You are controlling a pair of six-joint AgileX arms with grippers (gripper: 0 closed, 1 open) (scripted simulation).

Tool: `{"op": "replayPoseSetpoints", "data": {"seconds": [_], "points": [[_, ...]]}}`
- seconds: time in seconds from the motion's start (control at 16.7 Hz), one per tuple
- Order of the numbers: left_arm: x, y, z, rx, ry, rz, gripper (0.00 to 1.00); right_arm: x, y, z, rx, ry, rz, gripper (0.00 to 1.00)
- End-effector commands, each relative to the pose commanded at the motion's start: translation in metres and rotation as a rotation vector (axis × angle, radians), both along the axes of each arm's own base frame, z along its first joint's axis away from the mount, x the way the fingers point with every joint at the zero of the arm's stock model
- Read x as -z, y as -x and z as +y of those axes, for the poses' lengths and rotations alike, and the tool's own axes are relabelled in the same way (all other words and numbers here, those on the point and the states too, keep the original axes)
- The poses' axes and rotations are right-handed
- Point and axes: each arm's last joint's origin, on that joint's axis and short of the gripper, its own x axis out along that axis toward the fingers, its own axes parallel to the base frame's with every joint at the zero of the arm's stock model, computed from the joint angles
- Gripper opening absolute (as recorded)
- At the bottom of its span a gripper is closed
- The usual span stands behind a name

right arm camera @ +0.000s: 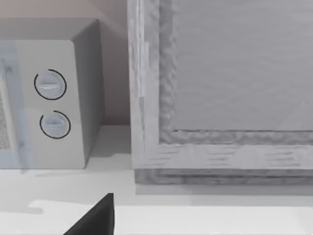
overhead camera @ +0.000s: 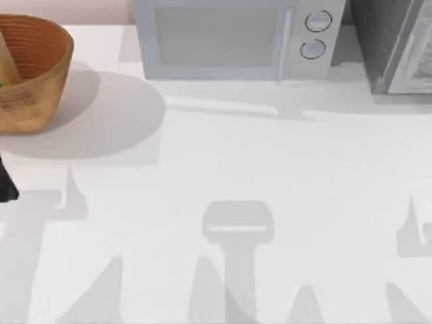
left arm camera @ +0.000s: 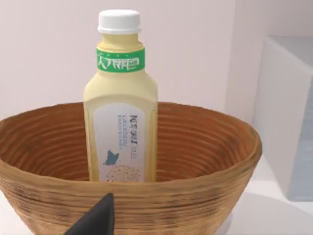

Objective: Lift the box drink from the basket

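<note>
Top view: the basket (overhead camera: 32,71) sits at ten o'clock on the white table (overhead camera: 223,169), cut off by the left edge; of the box drink (overhead camera: 7,67), a pale sliver shows inside it. A dark part of the left arm (overhead camera: 7,183) enters at nine o'clock. The microwave (overhead camera: 233,37) stands at twelve o'clock, a grey cabinet (overhead camera: 395,44) at two o'clock, both cropped.

Left wrist view: the box drink (left arm camera: 121,98) stands upright inside the basket (left arm camera: 195,161); its green band and label carry writing too blurred to read. One dark fingertip (left arm camera: 98,218) of the left gripper shows; whether the jaws are open cannot be told.

Right wrist view: the microwave's two dials (right arm camera: 51,103) and the cabinet (right arm camera: 225,88) appear, cropped. One dark fingertip (right arm camera: 98,218) of the right gripper shows; jaw state cannot be told.
</note>
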Motion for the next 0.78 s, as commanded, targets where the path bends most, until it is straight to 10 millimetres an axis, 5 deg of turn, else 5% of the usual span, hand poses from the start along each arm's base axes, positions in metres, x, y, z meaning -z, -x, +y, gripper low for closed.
{"op": "replayPoseSetpoints", "data": {"seconds": [0.42, 0.78], "points": [[-0.023, -0.091, 0.02, 0.006, -0.008, -0.04, 1.0, 0.0, 0.0, 0.0, 0.0, 0.0, 0.0, 1.0], [0.019, -0.169, 0.045, 0.009, -0.014, -0.039, 1.0, 0.0, 0.0, 0.0, 0.0, 0.0, 0.0, 1.0]]}}
